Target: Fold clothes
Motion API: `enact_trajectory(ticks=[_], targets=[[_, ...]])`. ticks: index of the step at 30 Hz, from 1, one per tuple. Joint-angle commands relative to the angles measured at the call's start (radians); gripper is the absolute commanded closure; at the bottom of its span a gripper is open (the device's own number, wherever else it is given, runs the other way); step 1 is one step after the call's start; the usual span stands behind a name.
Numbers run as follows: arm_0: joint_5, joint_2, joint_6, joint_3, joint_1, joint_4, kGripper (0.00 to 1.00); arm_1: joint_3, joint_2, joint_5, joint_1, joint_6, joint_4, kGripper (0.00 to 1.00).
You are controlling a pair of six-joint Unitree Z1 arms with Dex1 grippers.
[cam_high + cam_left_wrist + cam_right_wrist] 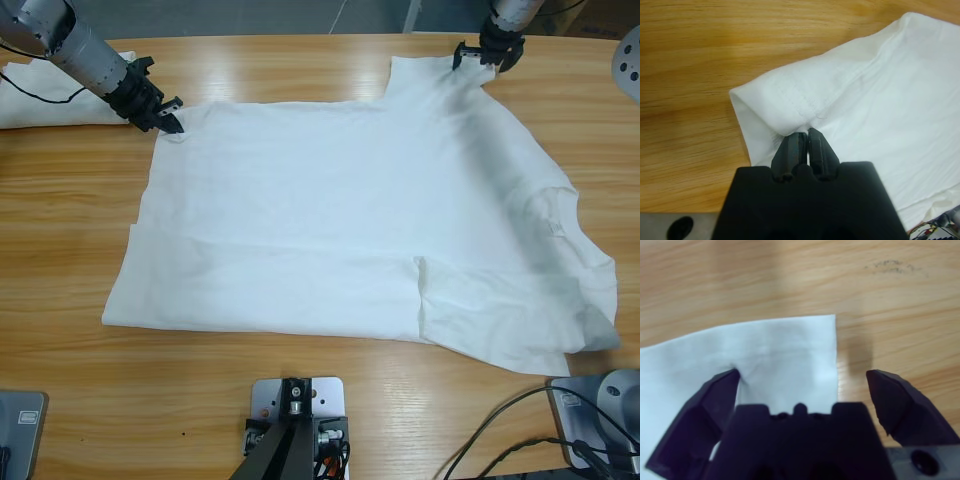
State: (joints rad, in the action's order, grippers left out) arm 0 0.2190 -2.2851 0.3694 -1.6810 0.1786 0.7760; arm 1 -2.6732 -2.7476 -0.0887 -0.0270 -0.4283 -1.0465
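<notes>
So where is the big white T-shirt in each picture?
High view: the T-shirt lies spread out across the middle of the picture.
Left wrist view: the T-shirt fills the right side, one corner pinched in the left gripper.
Right wrist view: the T-shirt is at lower left, its corner inside the open right gripper.
Shared landmark: the wooden table under it.

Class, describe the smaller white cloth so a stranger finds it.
Find the long wooden table with a large white cotton T-shirt spread on it. Beyond the left gripper, at the picture's left edge, lies the smaller white cloth, not spread flat.
</notes>
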Motion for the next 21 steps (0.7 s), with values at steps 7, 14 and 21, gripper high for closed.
enact_trajectory(ticks=[7, 14, 21], targets=[[0.022, -0.054, -0.01, 0.049, -0.006, -0.024, 1.0, -0.454, -0.074, 0.018, -0.037, 0.131, -0.214, 0.0], [0.026, -0.054, -0.014, 0.055, -0.008, -0.032, 1.0, -0.481, 0.032, 0.175, -0.051, 0.174, -0.236, 0.0], [0.028, -0.054, -0.014, 0.055, -0.008, -0.034, 1.0, -0.482, 0.026, 0.152, -0.066, 0.104, -0.245, 0.018]])
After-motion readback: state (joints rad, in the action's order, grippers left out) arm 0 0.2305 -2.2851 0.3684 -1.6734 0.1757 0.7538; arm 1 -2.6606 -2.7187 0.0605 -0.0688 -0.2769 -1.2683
